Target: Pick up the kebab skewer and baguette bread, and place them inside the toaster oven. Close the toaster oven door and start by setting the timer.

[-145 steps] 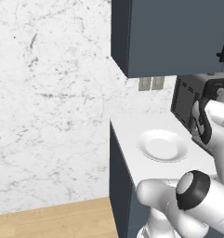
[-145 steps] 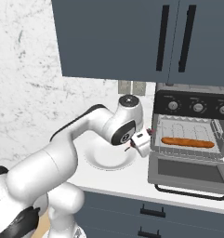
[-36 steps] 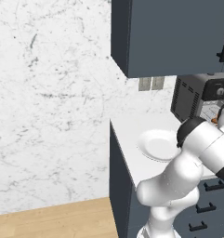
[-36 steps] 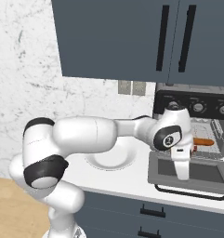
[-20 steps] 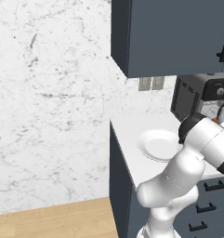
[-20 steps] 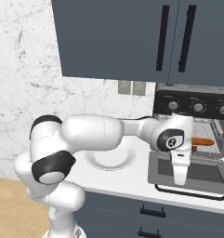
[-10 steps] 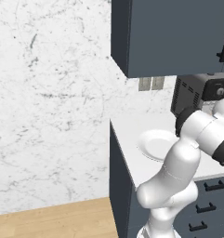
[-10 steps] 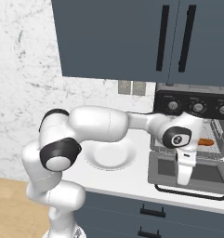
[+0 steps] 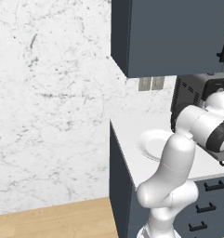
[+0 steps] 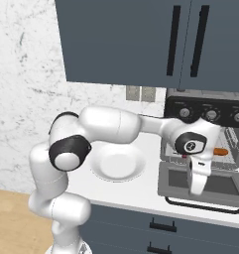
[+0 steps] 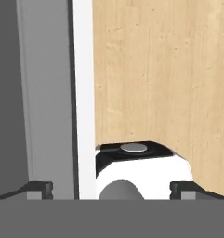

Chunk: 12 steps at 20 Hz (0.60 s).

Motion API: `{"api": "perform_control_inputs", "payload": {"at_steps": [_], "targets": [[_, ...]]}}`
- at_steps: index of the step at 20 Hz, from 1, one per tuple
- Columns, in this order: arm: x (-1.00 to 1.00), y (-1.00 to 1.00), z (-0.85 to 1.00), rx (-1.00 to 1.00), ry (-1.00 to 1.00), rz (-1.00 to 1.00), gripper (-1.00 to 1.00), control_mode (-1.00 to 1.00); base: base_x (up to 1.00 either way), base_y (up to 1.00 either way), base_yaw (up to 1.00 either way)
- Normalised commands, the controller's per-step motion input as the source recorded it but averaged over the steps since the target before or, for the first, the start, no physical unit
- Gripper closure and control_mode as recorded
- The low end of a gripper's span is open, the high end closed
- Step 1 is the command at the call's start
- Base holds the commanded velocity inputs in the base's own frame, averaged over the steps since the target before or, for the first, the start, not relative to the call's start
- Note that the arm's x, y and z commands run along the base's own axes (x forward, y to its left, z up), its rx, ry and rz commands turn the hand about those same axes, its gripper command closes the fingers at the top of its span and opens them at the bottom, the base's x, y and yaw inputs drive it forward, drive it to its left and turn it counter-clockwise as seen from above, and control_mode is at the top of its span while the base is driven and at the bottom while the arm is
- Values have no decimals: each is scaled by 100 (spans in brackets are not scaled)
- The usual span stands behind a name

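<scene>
Toaster oven (image 10: 205,149): on the counter (image 10: 116,191), beside the white plate (image 10: 117,165).
Toaster oven door (image 10: 200,186): we see it lying open, flat.
Baguette bread (image 10: 220,152): inside the oven, mostly hidden.
Gripper (image 10: 196,191): over the door; its fingertips (image 11: 39,188) look spread wide, holding nothing.

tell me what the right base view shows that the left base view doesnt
Right base view alone: the dark grey toaster oven's black control panel with round knobs, its front door folded down flat with the bar handle at the front edge, an orange-brown end of bread inside, and the hand pointing down over that door; how the jaws stand can't be told. Left base view alone: the oven's slotted vented side. Both share the round white plate, the white counter and the wall outlet.
</scene>
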Motion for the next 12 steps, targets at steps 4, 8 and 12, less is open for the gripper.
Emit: {"api": "perform_control_inputs", "payload": {"at_steps": [4, 8, 12], "targets": [[17, 10, -9, 0, -4, 0, -100, -100, 0, 0, 0], [14, 3, -14, 0, -3, 0, -100, -100, 0, 0, 0], [19, 3, -17, 0, 0, 0, -100, -100, 0, 0, 0]]}}
